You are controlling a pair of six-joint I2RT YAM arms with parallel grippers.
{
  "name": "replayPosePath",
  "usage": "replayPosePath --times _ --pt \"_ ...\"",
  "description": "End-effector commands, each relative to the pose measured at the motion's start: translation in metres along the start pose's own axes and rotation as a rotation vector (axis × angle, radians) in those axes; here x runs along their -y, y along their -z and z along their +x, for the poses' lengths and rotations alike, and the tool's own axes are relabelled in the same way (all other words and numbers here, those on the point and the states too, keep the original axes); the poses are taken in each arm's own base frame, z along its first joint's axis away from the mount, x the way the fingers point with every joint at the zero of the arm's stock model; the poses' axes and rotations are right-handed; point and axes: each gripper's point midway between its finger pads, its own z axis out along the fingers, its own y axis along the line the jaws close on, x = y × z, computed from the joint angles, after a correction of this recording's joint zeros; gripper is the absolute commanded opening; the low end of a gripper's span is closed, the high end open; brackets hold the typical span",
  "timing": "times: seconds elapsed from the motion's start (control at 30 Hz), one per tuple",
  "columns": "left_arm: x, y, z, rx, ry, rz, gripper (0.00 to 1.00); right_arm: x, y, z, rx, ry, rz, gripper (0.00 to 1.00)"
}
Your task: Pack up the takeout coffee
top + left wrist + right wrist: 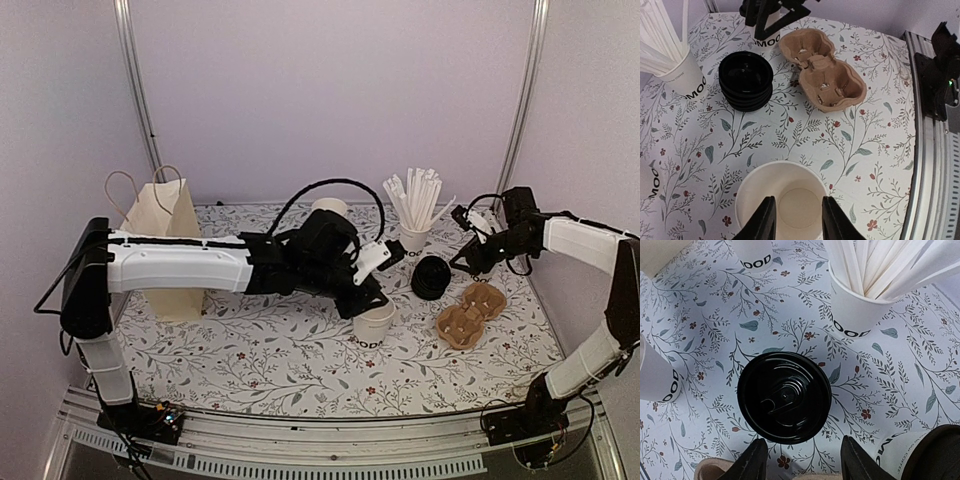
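A lidless white paper cup point(375, 322) stands on the flowered table. My left gripper point(796, 220) hovers right over its mouth point(782, 200), jaws open and touching nothing. A stack of black lids point(432, 277) sits to the cup's right. In the right wrist view that stack point(784, 396) lies just ahead of my right gripper point(807, 462), whose open jaws hold nothing. The lidless cup shows at the left edge point(655, 375) of that view, and another white lettered cup at the top. That other cup point(328, 208) stands behind my left arm.
A brown cardboard cup carrier point(470, 312) lies right of the lids, also seen from the left wrist point(822, 70). A white cup of straws point(415, 215) stands at the back. The cream paper bag point(160, 240) stands at the far left, behind my left arm.
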Motion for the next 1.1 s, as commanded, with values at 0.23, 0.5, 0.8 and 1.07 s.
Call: replayPosePath --times 0.23,0.5,0.8,1.07 --pt "-0.024 0.029 -0.031 0.137 0.066 -0.133 0.35 0.011 -0.032 -0.002 -0.115 0.031 0.089 0.43" --pt "-0.026 0.026 -0.026 0.13 0.104 -0.134 0.36 0.017 -0.045 -0.006 -0.142 0.035 0.11 0.38" --pt "-0.026 0.023 -0.023 0.125 0.114 -0.134 0.36 0.017 -0.056 -0.005 -0.176 0.066 0.137 0.31" --pt "-0.026 0.021 -0.021 0.119 0.119 -0.134 0.36 0.018 -0.062 -0.003 -0.197 0.077 0.154 0.23"
